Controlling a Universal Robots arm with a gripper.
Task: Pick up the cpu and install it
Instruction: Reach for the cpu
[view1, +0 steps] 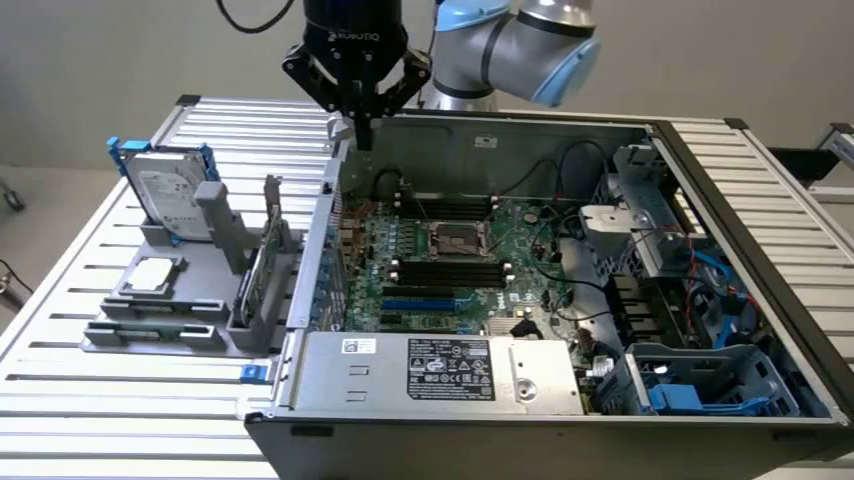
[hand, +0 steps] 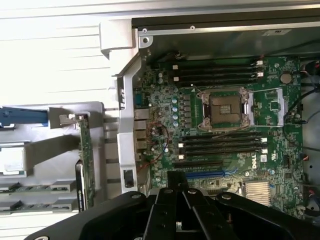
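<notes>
Gripper (view1: 358, 135) clenched shut, holding nothing, fingertips pointing down. In the exterior view it hangs above the rear corner of the open computer case (view1: 507, 150), at the case's 11 o'clock, apart from everything below. In the wrist view the gripper (hand: 176, 176) sits over the motherboard edge.

Socket (view1: 454, 238) is at 5 o'clock from the gripper, mid-board, dark, metal-framed, with nothing seated in it; at 1 o'clock in the wrist view (hand: 226, 109). Memory slots (view1: 447, 208) lie just beside it at 12 and 6 o'clock.

Cpu (view1: 154, 275) lies flat on the grey fixture (view1: 200, 300) outside the case, about 7–8 o'clock from the gripper, 9 o'clock from the socket, well apart from both.

Hard drive (view1: 167, 190) stands upright at 12 o'clock from the cpu. Power supply (view1: 441, 372) is at the case's 6 o'clock. All on a slatted table (view1: 80, 400).
</notes>
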